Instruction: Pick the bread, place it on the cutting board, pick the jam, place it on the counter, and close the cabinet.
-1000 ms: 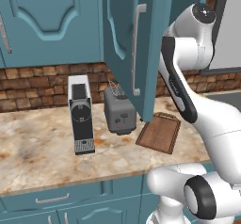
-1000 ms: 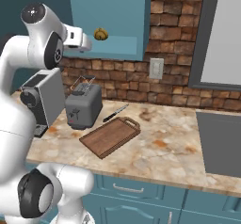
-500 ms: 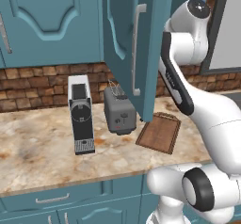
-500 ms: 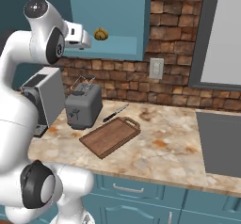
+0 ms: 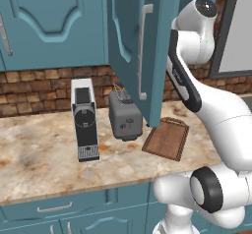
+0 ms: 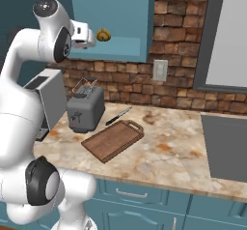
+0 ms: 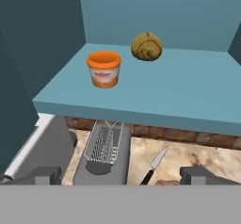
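Right base view: teal drawers point(image 6: 144, 195) front the marbled counter point(image 6: 169, 151), where the cutting board point(image 6: 113, 139) lies bare beside a knife point(image 6: 118, 116) and grey toaster point(image 6: 86, 109), before a brick wall point(image 6: 178, 86). Higher, the pincer point(image 6: 91, 36), jaws apart and empty, faces the open cabinet point(image 7: 155, 93), whose shelf carries the jam point(image 7: 104, 68) and, farther in, the bread point(image 7: 147, 46).

Glossy white rounded arm point(image 5: 216, 110) links, black bands and dark round caps at joints, white boxy hand point(image 6: 82, 35), small dark grey blocky finger tips point(image 7: 195, 175).
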